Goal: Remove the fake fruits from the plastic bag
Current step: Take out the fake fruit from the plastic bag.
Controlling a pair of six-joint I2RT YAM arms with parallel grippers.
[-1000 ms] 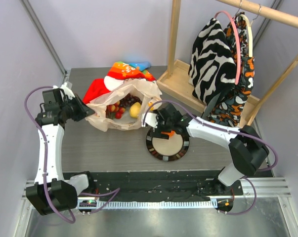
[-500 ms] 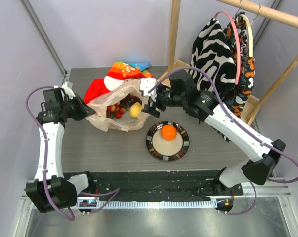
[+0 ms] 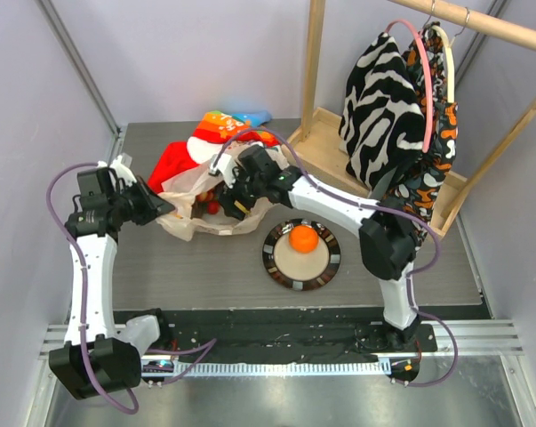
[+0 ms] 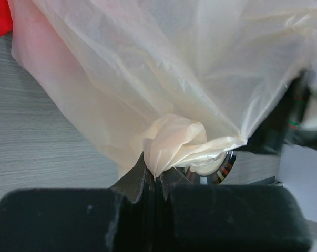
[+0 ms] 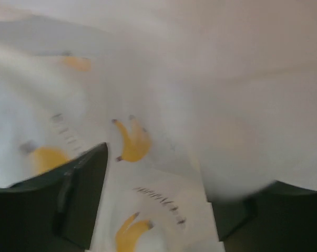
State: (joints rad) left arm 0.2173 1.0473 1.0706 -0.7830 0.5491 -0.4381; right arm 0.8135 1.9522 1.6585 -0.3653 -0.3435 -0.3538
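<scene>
The bag (image 3: 189,221) lies on the grey wood-grain table (image 3: 205,267), left of centre, crumpled, thin and creamy. My left gripper (image 3: 154,207) is at its left edge. From the left wrist I see that film close up as translucent, creased plastic (image 4: 147,79), gathered into a small twisted knot. The left gripper (image 4: 155,176) is pressed together on that knot, pinching the bag.

The right gripper (image 3: 235,199) reaches into the bag's mouth from the right, and the arm covers most of the opening. Only a glimpse of red fruit (image 3: 212,206) shows beside it; I cannot sort out which fruits remain inside.

The right wrist view is blurred: pale film with yellow banana-shaped marks fills it. The right gripper (image 5: 153,210) looks spread, with its dark fingers (image 5: 69,205) apart at either side and nothing visibly held between them.

One glossy orange (image 3: 303,238) sits on a round dark-rimmed plate (image 3: 325,267) – outside the bag, just to its right. A sliver of that plate's rim (image 4: 225,169) peeks under the film in the left wrist view. A red cloth (image 3: 172,162) lies behind the bag.
</scene>
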